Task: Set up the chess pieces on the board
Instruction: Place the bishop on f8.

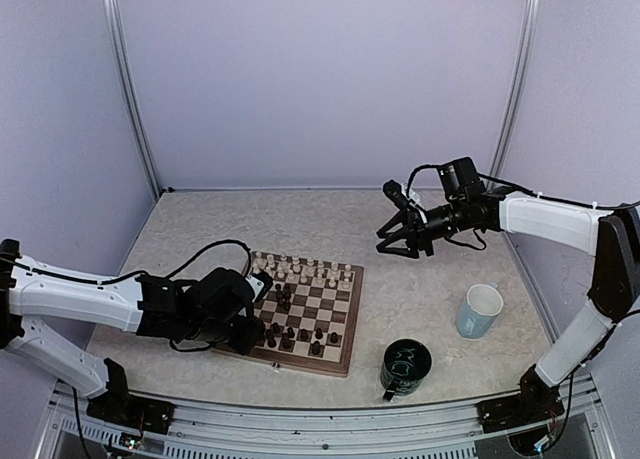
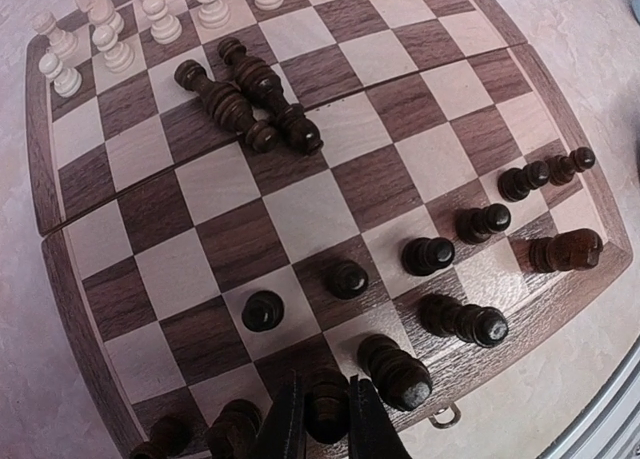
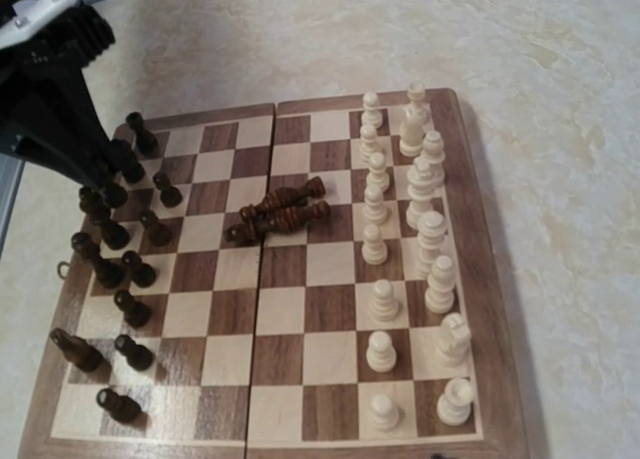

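The board [image 1: 345,319] lies in front of the left arm. Cream chess pieces [image 3: 420,229] stand in two rows along its far side. Dark pieces [image 2: 430,254] stand along the near side. Two dark pieces [image 2: 250,104] lie toppled together near the middle. My left gripper [image 2: 325,424] is down over the board's near edge row, shut on an upright dark piece [image 2: 327,404] with other dark pieces close on both sides. My right gripper [image 1: 400,241] hangs in the air to the right of the board, fingers apart and holding nothing; its fingers stay outside the right wrist view.
A pale blue mug [image 1: 480,311] stands on the table right of the board. A dark green mug [image 1: 405,367] sits near the front edge, just past the board's right corner. Enclosure walls and metal posts ring the table.
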You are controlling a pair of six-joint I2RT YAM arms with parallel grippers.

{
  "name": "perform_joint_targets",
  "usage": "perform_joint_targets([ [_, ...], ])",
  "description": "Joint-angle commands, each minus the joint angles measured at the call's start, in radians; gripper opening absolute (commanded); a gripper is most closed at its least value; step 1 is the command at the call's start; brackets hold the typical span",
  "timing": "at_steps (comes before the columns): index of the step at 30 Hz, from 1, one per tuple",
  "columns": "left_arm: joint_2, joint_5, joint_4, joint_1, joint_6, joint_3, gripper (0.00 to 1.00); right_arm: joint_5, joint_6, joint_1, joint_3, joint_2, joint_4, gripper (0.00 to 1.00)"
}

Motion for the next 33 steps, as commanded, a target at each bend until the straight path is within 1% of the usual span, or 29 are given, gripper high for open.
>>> perform_joint_targets([
  [1, 0.027, 0.008, 0.008, 0.004, 0.005, -0.005, 0.07, -0.017, -0.009, -0.002, -0.005, 0.014, -0.017, 0.46],
  [17, 0.064, -0.01, -0.018, 0.002, 0.0, 0.004, 0.07, -0.021, -0.011, -0.002, -0.005, 0.018, -0.02, 0.46],
  [23, 0.057, -0.022, -0.022, 0.003, -0.004, 0.007, 0.13, -0.024, -0.011, -0.002, -0.004, 0.022, -0.021, 0.46],
  [29, 0.052, -0.033, -0.03, 0.0, -0.006, 0.008, 0.15, -0.026, -0.009, -0.002, -0.002, 0.024, -0.024, 0.46],
  [33, 0.043, -0.036, -0.031, -0.001, -0.009, 0.01, 0.19, -0.026, -0.009, -0.002, -0.002, 0.027, -0.023, 0.46],
])
